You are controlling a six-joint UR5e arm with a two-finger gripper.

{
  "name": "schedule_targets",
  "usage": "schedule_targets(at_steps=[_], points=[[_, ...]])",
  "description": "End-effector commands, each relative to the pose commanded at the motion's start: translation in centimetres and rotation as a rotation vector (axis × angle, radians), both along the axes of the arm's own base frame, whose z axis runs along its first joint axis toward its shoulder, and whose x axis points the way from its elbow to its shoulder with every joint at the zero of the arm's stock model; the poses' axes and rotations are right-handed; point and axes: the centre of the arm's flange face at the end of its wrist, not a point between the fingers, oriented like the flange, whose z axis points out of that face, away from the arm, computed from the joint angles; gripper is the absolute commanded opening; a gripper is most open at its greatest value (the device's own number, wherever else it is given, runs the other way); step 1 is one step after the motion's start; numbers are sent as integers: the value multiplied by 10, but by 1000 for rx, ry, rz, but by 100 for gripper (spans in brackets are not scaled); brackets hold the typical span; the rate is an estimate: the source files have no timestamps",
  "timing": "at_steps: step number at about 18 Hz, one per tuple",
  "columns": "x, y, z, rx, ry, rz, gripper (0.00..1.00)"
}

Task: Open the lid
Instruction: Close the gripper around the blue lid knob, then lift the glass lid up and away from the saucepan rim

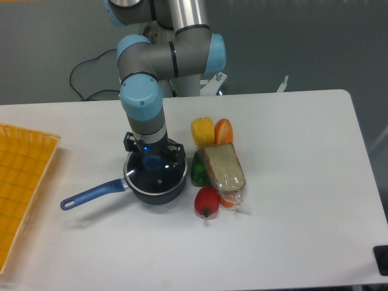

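Camera: lid (159, 177) (glass) on saucepan (151, 185)

- One saucepan (154, 182) is sitting on the desk (291, 182), wearing one lid (159, 174).
- Four peppers are lying alongside: yellow (202, 130), orange (223, 131), green (198, 170), red (207, 202).
- One wrapped bread loaf (223, 166) is lying there.
- One yellow tray (21, 182) is sitting left.

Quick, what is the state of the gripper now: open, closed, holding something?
Gripper: down at the blue knob of the lid; it is open around the knob, not closed on it.
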Motion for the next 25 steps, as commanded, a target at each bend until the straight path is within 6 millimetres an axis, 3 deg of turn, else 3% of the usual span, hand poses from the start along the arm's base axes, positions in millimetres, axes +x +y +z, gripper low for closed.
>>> schedule_targets(at_steps=[8,19,25], points=[[0,0,0,0,0,2,70],[-1,-1,5,7,4,2,59],[-8,-2,10,15,12,-5,58]])
